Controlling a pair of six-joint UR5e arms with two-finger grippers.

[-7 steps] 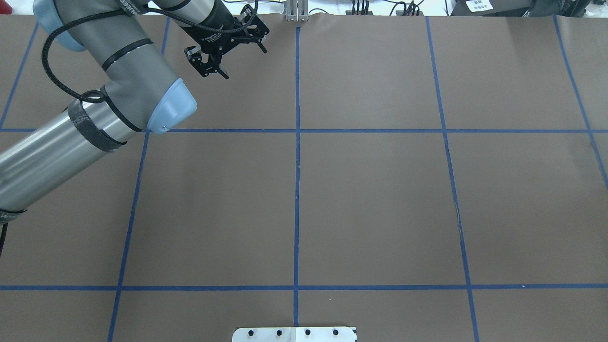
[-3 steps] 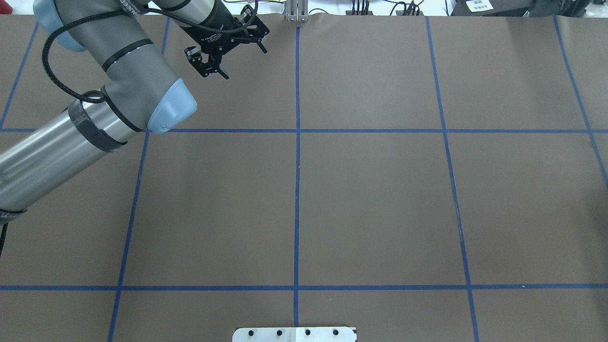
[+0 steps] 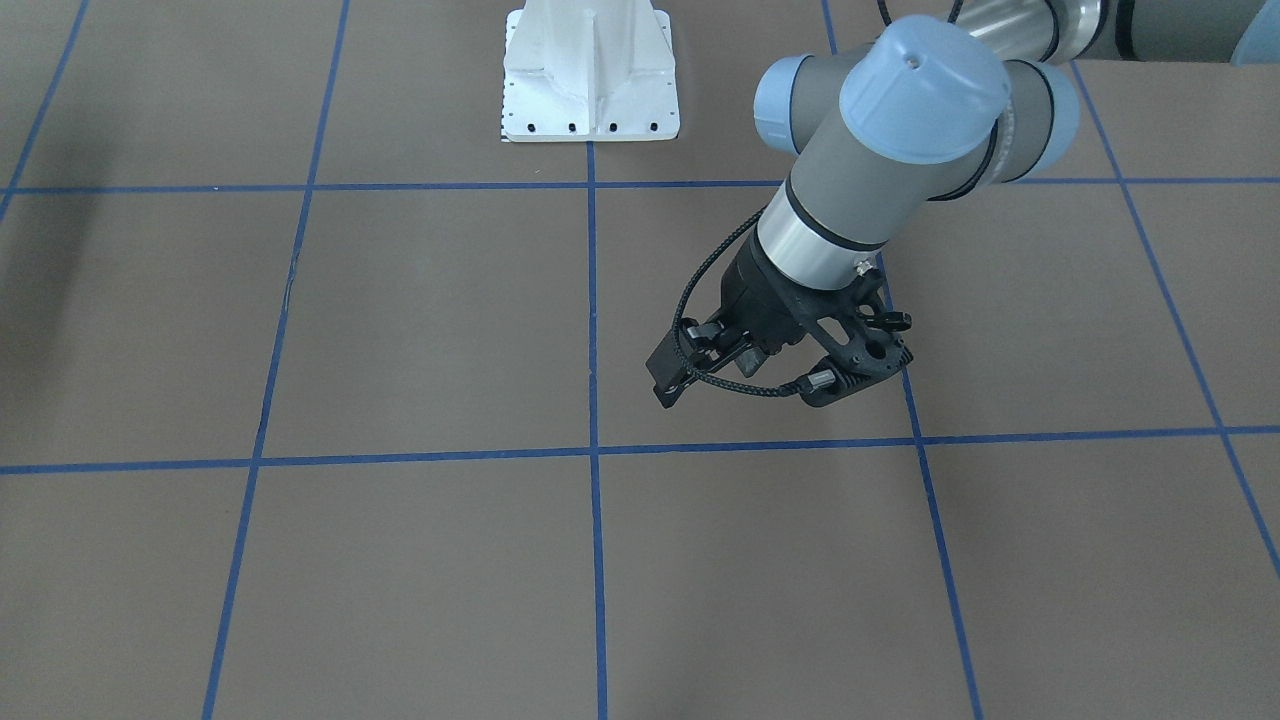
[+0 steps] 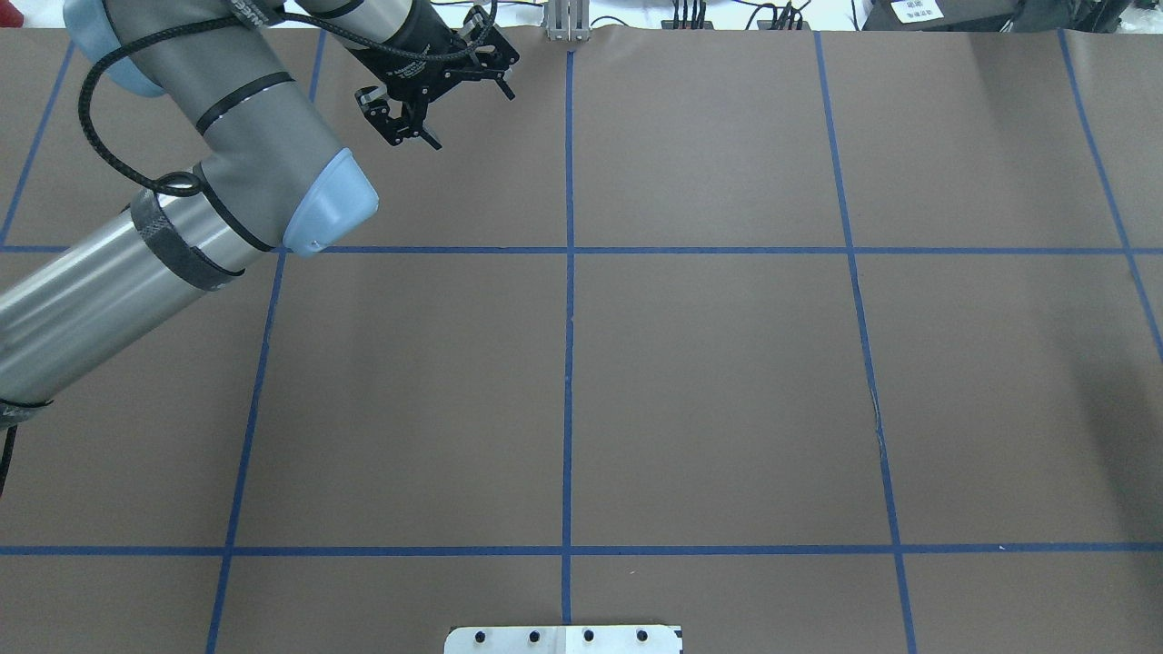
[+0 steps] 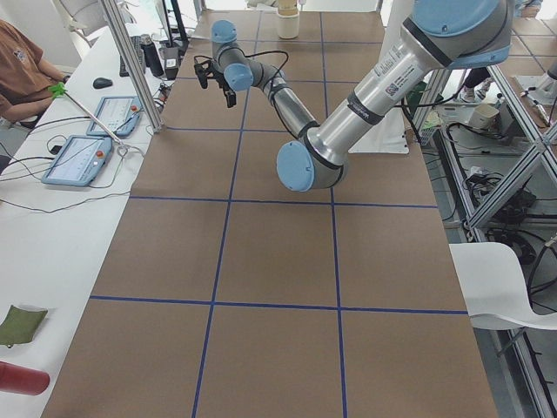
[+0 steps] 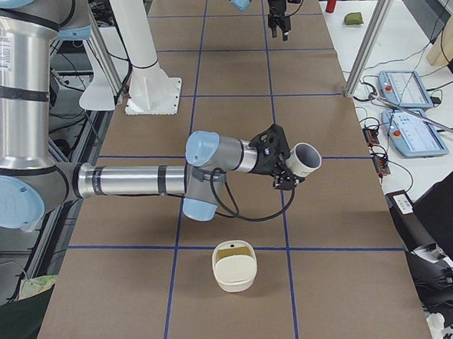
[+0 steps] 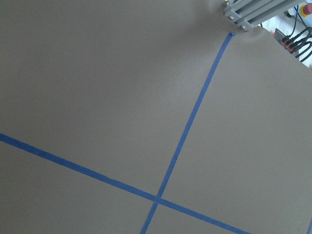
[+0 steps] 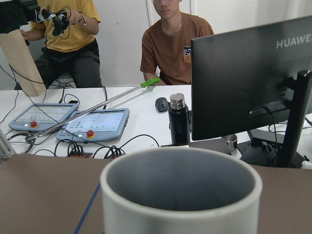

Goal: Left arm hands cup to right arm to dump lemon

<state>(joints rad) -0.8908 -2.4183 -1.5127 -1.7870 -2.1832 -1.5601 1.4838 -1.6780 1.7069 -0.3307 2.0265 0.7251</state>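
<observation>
Left gripper hovers over table, fingers spread wide, nothing between them. Cup is up off table at right gripper's 3 o'clock; it's clamped. White tub, yellowish inside, sits at cup's 7 o'clock.

The grey tubular left arm with pale-blue joint caps is shifting very slightly. Its black two-finger gripper is edging toward three o'clock in the overhead view. It is creeping nearer the far edge of the brown paper-covered table and drifting a touch toward three o'clock.
</observation>
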